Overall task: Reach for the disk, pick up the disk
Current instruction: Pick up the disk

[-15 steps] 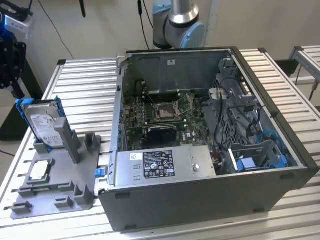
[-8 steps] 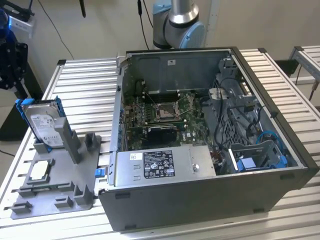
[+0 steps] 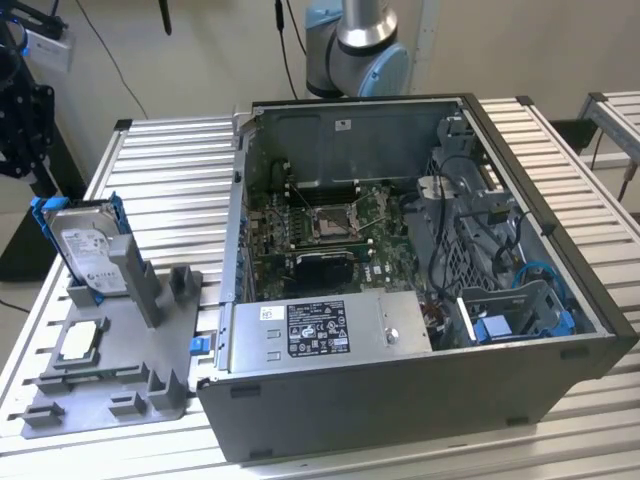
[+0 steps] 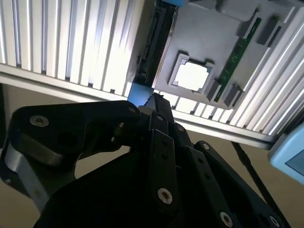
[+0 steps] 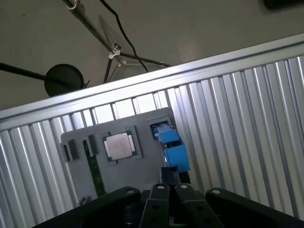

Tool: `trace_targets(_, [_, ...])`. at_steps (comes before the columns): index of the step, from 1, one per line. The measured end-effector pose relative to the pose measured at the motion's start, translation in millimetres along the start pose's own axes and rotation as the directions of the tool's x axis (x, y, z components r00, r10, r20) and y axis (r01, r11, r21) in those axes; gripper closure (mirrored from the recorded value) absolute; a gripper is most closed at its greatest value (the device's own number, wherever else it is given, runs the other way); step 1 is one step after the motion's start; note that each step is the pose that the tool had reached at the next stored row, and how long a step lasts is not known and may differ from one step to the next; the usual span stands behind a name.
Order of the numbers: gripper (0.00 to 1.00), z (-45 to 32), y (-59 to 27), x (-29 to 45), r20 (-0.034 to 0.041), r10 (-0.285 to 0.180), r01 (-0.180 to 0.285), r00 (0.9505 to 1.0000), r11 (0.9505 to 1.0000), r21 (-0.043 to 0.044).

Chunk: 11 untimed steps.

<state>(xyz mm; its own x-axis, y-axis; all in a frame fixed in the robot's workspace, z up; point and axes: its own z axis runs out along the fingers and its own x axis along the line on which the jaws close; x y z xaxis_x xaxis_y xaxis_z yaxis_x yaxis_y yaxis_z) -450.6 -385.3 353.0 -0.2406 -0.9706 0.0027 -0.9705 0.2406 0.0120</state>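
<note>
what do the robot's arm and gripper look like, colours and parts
In the exterior view the arm is a silver-grey metal tube with rounded light blue joint covers. In both wrist views the gripper is matt black, built of flat hinged link bars joined by small silver pivot screws.

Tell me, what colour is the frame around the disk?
The frame around the disk is bright blue, clearest in the exterior view.

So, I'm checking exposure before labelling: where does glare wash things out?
Second wrist view: the chip and table slats blow out white. First wrist view: mild glare on the table rail. Exterior view: even light on the disk.
</note>
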Motion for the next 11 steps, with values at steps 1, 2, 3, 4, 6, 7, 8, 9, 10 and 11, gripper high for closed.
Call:
trace_targets(1, [1.00, 0.1, 0.1, -0.5, -0.0004, -0.011, 0.011, 0.9999, 0.9999, 0.0000])
trace_targets(2, [1.00, 0.2, 0.3, -1.0, -0.0008, -0.020, 0.020, 0.9998, 0.9998, 0.0002])
trace_targets(3, [1.00, 0.3, 0.3, -1.1, -0.0011, -0.028, 0.028, 0.9996, 0.9996, 0.0003])
trace_targets(4, [1.00, 0.3, 0.3, -1.1, -0.0013, -0.034, 0.034, 0.9994, 0.9994, 0.0003])
trace_targets(6, [1.00, 0.2, 0.3, -1.2, -0.0014, -0.034, 0.034, 0.9994, 0.9994, 0.0002])
trace_targets(7, [0.00, 0.2, 0.3, -1.2, -0.0013, -0.034, 0.034, 0.9994, 0.9994, 0.0003])
trace_targets(8, [0.00, 0.3, 0.3, -1.2, -0.0013, -0.034, 0.034, 0.9994, 0.9994, 0.0003])
trace_targets(9, [0.00, 0.3, 0.3, -1.2, -0.0013, -0.034, 0.034, 0.9994, 0.9994, 0.0003])
trace_targets(10, [0.00, 0.3, 0.3, -1.2, -0.0014, -0.034, 0.034, 0.9994, 0.9994, 0.0002])
trace_targets(11, [0.00, 0.9, 0.3, -1.5, -0.0015, -0.034, 0.034, 0.9994, 0.9994, 0.0006])
